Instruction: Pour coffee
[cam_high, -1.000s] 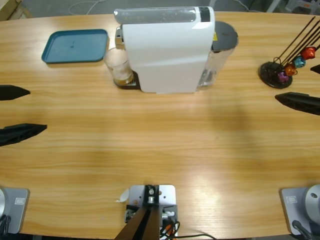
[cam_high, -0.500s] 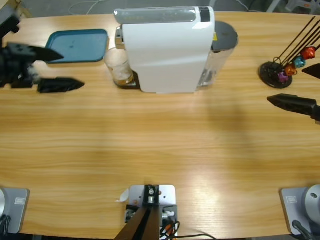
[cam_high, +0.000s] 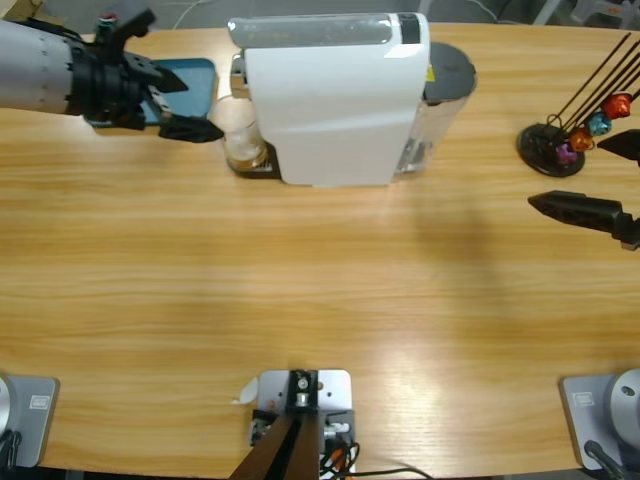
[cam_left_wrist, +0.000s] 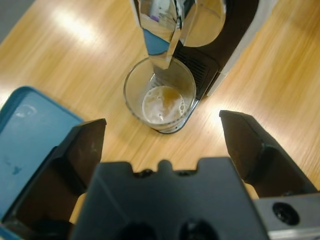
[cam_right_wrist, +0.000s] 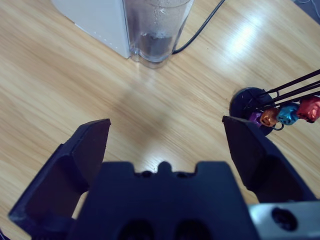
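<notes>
A clear glass tumbler (cam_high: 238, 134) stands on the drip tray of the white coffee machine (cam_high: 335, 98), under its chrome spout (cam_left_wrist: 167, 32). A little light-brown coffee (cam_left_wrist: 164, 103) lies in the tumbler's bottom. My left gripper (cam_high: 188, 105) is open just left of the glass, one jaw over the blue tray and one beside the tumbler; in the left wrist view the glass (cam_left_wrist: 160, 94) sits ahead between the jaws, untouched. At the table's right edge my right gripper (cam_high: 585, 177) is open and holds nothing.
A teal tray (cam_high: 125, 95) lies at the back left, partly under the left arm. A black wire capsule holder (cam_high: 560, 140) with shiny coloured capsules stands at the far right. The machine's water tank (cam_right_wrist: 155, 27) and a black cable (cam_right_wrist: 200, 27) show in the right wrist view.
The left arm has swung in from the left edge toward the back of the table, up to the tumbler. The right gripper has crept slightly leftward.
</notes>
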